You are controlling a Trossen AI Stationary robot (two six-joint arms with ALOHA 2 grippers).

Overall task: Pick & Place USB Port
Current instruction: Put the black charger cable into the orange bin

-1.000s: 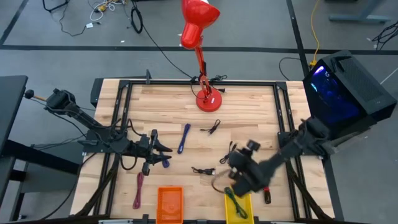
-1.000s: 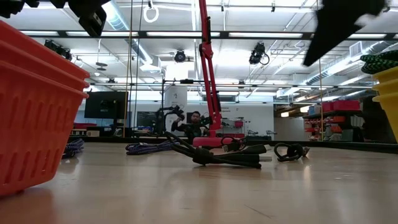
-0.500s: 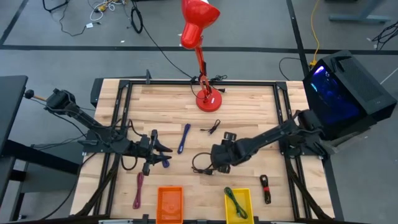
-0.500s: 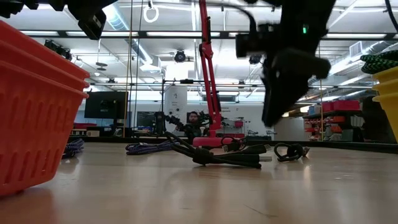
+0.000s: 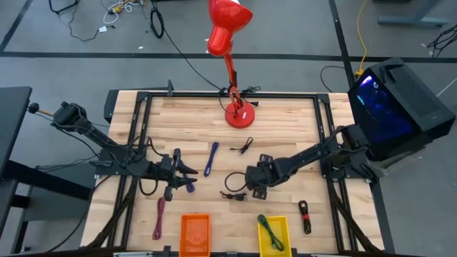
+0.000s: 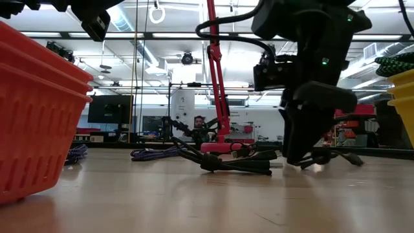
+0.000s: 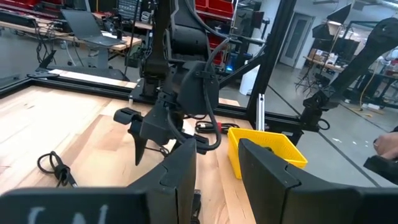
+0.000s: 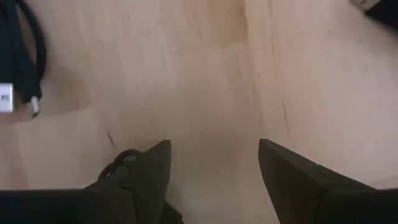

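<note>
The right gripper (image 8: pixel 211 168) hangs low over the bench (image 5: pixel 285 121), jaws apart and empty, bare wood between them. The black USB cable (image 5: pixel 233 194) lies just beside it, coiled and limp. It looks light and floppy, so the bundled middle seems the safest hold. The left gripper (image 5: pixel 187 173) waits at the left, jaws apart.

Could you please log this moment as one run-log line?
right gripper: open, low over table beside black cable | left gripper: waiting, left side
</note>
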